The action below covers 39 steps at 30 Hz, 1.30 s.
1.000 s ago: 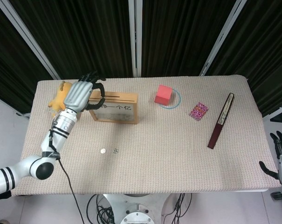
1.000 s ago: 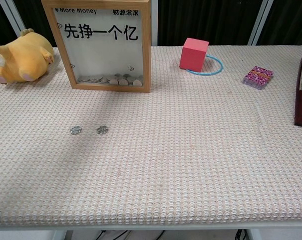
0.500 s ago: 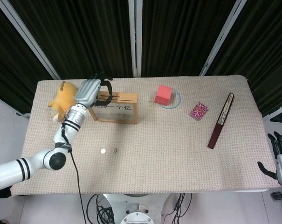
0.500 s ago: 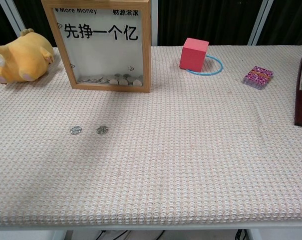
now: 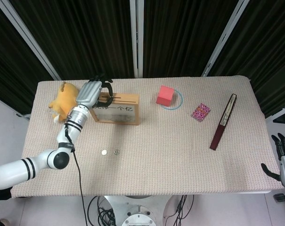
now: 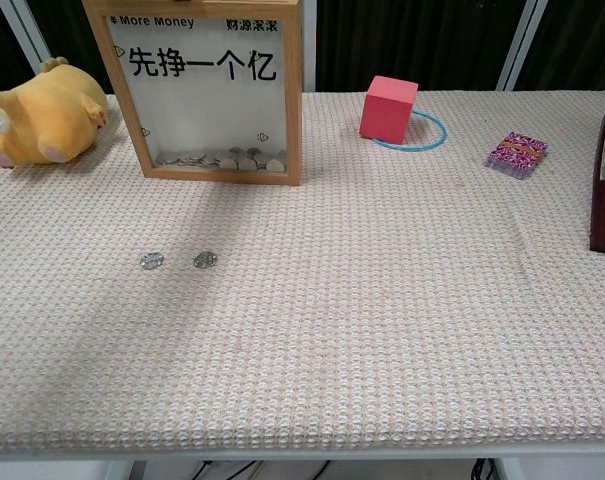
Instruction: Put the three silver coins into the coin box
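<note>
The wooden coin box [image 5: 118,109] with a glass front stands at the back left; in the chest view the coin box [image 6: 210,90] has several coins lying at its bottom. Two silver coins lie side by side in front of it, one coin [image 5: 103,152] [image 6: 151,260] to the left and the other coin [image 5: 117,152] [image 6: 204,259] to the right. My left hand [image 5: 91,92] hovers over the left end of the box's top slot, fingers curled downward; anything between its fingertips is too small to see. My right hand [image 5: 284,155] hangs off the table's right edge, fingers apart and empty.
A yellow plush toy [image 5: 62,96] [image 6: 44,110] lies just left of the box, next to my left arm. A pink cube [image 5: 165,95] on a blue ring [image 6: 434,131], a patterned packet [image 5: 200,112] and a long dark case [image 5: 223,121] sit toward the right.
My left hand moved down and to the right from beside the plush toy to the left end of the box top. The two coins on the table stayed put.
</note>
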Tool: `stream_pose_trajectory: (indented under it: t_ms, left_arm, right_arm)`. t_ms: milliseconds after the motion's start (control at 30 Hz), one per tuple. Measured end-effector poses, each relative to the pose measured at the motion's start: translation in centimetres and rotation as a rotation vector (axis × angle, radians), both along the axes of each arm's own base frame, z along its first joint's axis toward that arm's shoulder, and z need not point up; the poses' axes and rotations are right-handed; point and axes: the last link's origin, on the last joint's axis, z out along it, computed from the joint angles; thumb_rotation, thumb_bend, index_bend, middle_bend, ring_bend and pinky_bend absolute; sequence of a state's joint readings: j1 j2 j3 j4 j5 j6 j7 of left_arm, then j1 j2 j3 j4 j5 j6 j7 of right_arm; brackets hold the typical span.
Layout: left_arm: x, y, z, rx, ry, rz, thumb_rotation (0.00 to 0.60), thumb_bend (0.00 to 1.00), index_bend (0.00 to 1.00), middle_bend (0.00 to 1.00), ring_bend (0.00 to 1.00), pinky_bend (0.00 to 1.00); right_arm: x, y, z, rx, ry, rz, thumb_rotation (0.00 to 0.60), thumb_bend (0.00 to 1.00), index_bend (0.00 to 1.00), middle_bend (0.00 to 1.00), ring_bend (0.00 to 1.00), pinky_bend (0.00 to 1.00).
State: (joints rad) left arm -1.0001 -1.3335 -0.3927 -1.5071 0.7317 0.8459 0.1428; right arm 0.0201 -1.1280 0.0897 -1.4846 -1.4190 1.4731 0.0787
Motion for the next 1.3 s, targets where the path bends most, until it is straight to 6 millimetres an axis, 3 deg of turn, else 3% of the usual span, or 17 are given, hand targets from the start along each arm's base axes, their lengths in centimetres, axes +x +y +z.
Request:
stream_pose_trajectory:
  t_ms: [100,300,433,600,700,800,900,1000,1133,1233,1300]
  left_arm:
    - [-0.2,0.0,-0.1,-0.003,0.005,0.006,0.6,0.42,0.61,0.22,0.03,0.1]
    - [-0.3,0.0,-0.2,0.0,0.002,0.002,0.6,0.34,0.22,0.19,0.03,0.09]
    - [-0.1,-0.1,0.0,0.022,-0.009,-0.023,0.6,0.32,0.13,0.18,0.03,0.09]
    - [0.5,-0.8,0.3,0.05,-0.038,-0.067,0.6,0.32,0.13,0.18,0.03,0.1]
    - [1.0,-2.1,0.6,0.079,-0.044,-0.13,0.6,0.32,0.21,0.19,0.03,0.11]
    - [1.3,-4.1,0.7,0.112,-0.022,-0.227,0.6,0.32,0.32,0.22,0.04,0.12]
    - [0.9,-7.0,0.4,0.135,0.019,-0.342,0.6,0.32,0.37,0.24,0.06,0.12]
    - [-0.7,-10.6,-0.3,0.132,0.067,-0.439,0.6,0.32,0.38,0.25,0.07,0.12]
    - [-5.1,-16.0,-1.9,0.092,0.135,-0.485,0.6,0.32,0.38,0.25,0.07,0.12]
    - [-8.1,-18.2,-3.3,0.065,0.177,-0.46,0.6,0.32,0.38,0.25,0.07,0.12]
    - [-9.4,-18.5,-4.0,0.061,0.204,-0.45,0.6,0.31,0.37,0.24,0.07,0.12]
  right_arm:
    - [0.0,0.0,-0.1,0.002,0.0,-0.001,0.6,0.18,0.0,0.0,0.0,0.0]
    - [-0.1,0.0,-0.1,0.001,0.0,-0.004,0.6,0.18,0.0,0.0,0.0,0.0]
    - [-0.1,0.0,-0.1,0.002,0.0,-0.005,0.6,0.18,0.0,0.0,0.0,0.0]
    - [-0.1,-0.1,-0.2,0.004,0.0,-0.003,0.6,0.18,0.0,0.0,0.0,0.0]
    - [-0.1,-0.1,-0.2,0.005,0.001,-0.006,0.6,0.18,0.0,0.0,0.0,0.0]
    - [-0.1,-0.3,-0.2,0.005,0.0,-0.007,0.6,0.18,0.0,0.0,0.0,0.0]
    - [-0.1,-0.3,-0.2,0.007,-0.002,-0.003,0.6,0.18,0.0,0.0,0.0,0.0]
    - [0.0,-0.3,-0.3,0.007,0.0,0.0,0.6,0.18,0.0,0.0,0.0,0.0]
    - [0.1,-0.1,-0.1,0.001,0.001,0.005,0.6,0.18,0.0,0.0,0.0,0.0]
    - [0.3,0.0,0.1,-0.005,0.002,0.011,0.6,0.18,0.0,0.0,0.0,0.0]
    - [0.4,0.1,0.3,-0.009,0.002,0.015,0.6,0.18,0.0,0.0,0.0,0.0]
